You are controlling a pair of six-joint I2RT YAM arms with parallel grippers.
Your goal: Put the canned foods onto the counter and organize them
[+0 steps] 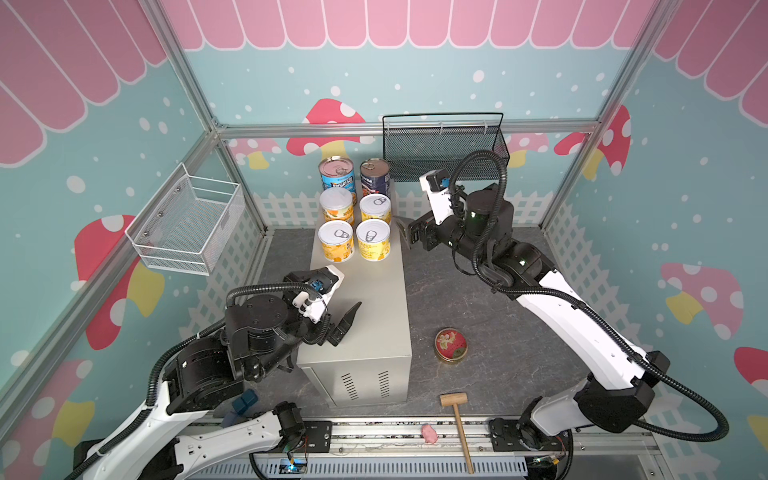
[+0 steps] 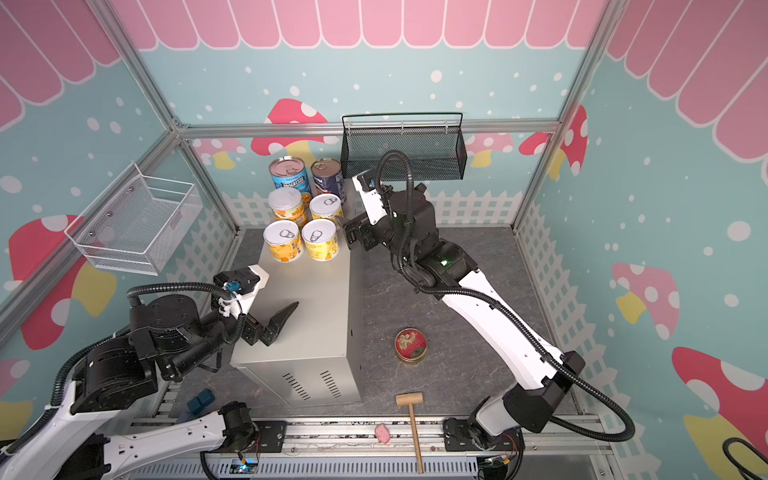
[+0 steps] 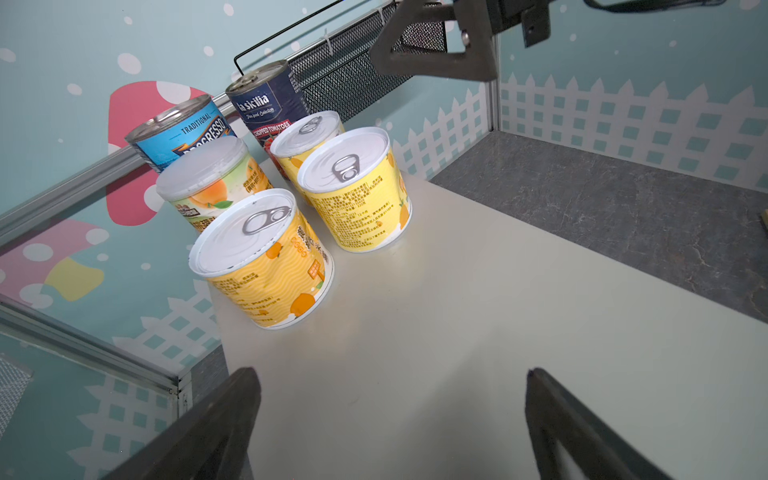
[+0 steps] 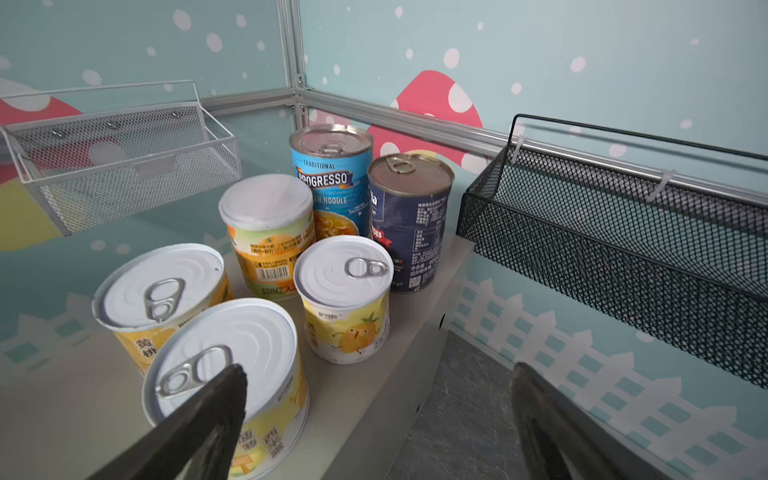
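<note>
place: robot lab cell | evid: alu frame (image 1: 548, 125), cartoon mushroom wall panels (image 1: 332, 110)

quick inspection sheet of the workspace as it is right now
surface: grey table; beige counter stands on it
job's things: six cans paired at the counter's far end: Progresso, navy can, four yellow cans; red tin on the table, right of the counter
clutter: mallet, pink toy, blue blocks at the near edge
grippers: left gripper open, empty, over the counter's bare near part; right gripper open, empty, beside the yellow cans
cables: black conduits loop on both arms, clear of the cans
surroundings: black basket on the back wall, white basket on the left wall
</note>
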